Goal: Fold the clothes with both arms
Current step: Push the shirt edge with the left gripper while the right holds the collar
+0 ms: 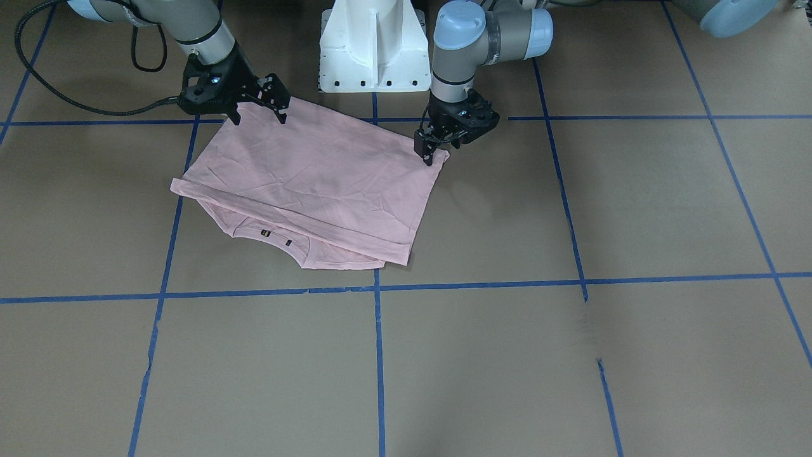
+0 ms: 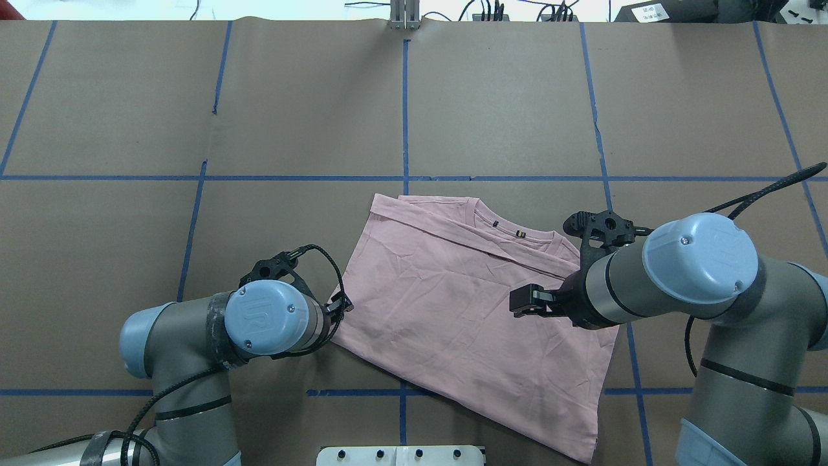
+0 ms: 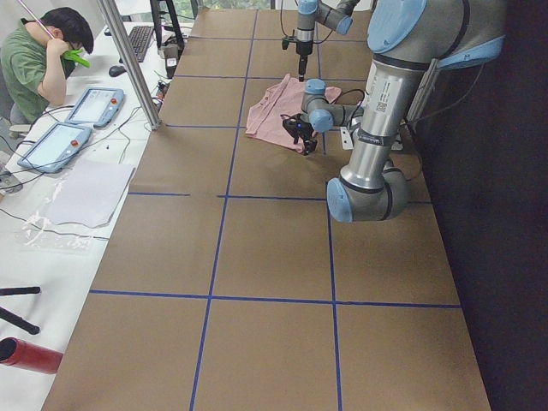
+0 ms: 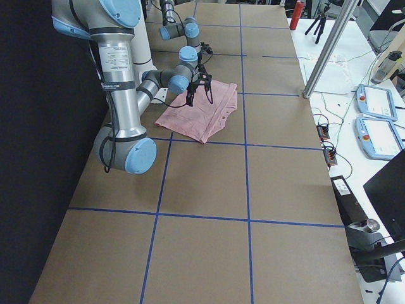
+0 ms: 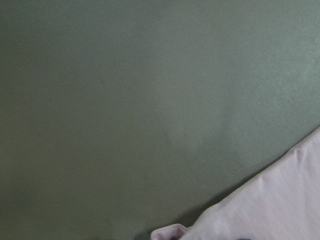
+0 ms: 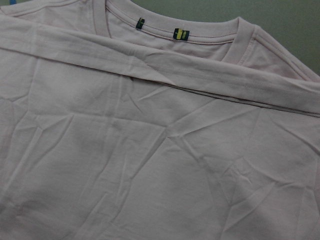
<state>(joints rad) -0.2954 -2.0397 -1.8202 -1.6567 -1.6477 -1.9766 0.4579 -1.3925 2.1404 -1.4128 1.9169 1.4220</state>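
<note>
Close to the white flared pedestal (image 1: 371, 44), on the brown paper-covered worktop (image 1: 571, 355) marked with a grid of blue tape, lies the pale pink short-sleeved T-shirt (image 1: 317, 184). It is folded over on itself with the plain side up. Its hem lies across the cloth just short of the ribbed neckline (image 1: 273, 236), which points away from the robot and carries two small dark labels. The cloth is creased and sits askew to the tape lines. It straddles the centre line, with most of it on the robot's right half.

The right grey tubular arm's black two-finger claw (image 1: 259, 115) stands spread wide with nothing between its fingers. It is over the folded corner of the shirt nearest the pedestal on that side, and its tips are well clear of the cloth.

The left grey arm's black claw (image 1: 436, 151) points down at the opposite near corner of the shirt. It is wide open, though I cannot tell whether it is closing, and it does not have hold of the cloth. Its wrist camera shows only bare worktop and a curled bit of pink edge.
</note>
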